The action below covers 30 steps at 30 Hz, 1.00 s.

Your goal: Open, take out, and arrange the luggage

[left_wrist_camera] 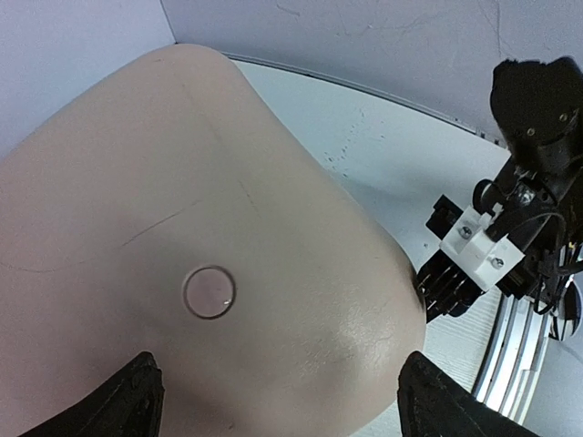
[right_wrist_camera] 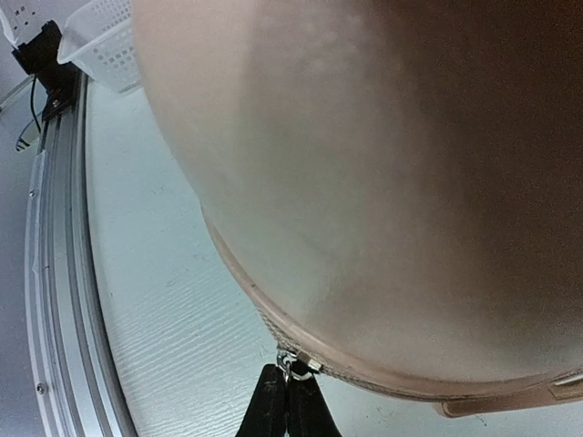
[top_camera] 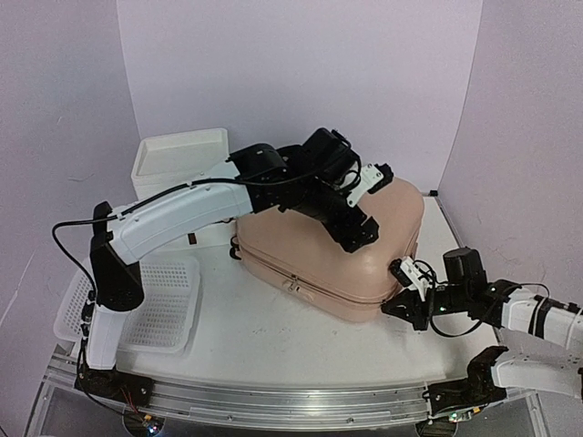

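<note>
Now the suitcase (top_camera: 332, 250) lies flat and closed on the bench (top_camera: 273, 346), a little right of the middle, with its zip seam toward the arms. At its near right corner the right hand (right_wrist_camera: 290, 391) is pinched tight on the small metal zip pull (right_wrist_camera: 299, 364). The left hand (left_wrist_camera: 284, 410) is over the lid with fingers wide and nothing between them; whether it presses the shell, I cannot tell. I judge the step is unzipping. The pull should travel along the seam, low and level, and go slowly around the rounded corner, while the left hand steadies the lid. Only the right wrist view shows the pull itself. The top view alone shows the drawer box (top_camera: 178, 159) and the whole basket (top_camera: 168, 305) at the left.
</note>
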Each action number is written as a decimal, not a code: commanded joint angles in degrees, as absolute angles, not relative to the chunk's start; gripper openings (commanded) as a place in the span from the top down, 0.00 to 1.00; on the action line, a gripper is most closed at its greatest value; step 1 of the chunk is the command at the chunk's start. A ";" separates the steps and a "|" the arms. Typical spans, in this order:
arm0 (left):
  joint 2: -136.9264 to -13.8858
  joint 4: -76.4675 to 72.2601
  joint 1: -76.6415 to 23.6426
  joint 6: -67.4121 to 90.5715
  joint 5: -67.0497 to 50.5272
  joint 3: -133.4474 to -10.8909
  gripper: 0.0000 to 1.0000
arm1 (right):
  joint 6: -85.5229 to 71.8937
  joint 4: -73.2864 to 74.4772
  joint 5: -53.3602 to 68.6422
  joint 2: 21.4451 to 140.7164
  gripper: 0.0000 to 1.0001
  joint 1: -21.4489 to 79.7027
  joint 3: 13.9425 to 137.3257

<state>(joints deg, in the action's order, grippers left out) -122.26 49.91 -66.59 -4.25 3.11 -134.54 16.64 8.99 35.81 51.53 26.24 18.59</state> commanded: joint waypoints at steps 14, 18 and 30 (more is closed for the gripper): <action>-122.69 45.17 -67.29 -6.67 7.76 -127.94 0.08 | 6.77 26.77 13.92 40.29 1.00 26.79 26.62; -117.16 45.56 -65.44 -1.07 9.49 -123.34 0.08 | 7.82 27.33 14.11 41.55 1.00 26.78 26.83; -94.81 53.72 -50.49 51.44 15.11 -101.84 0.01 | 8.48 25.28 17.23 43.21 1.00 26.77 28.47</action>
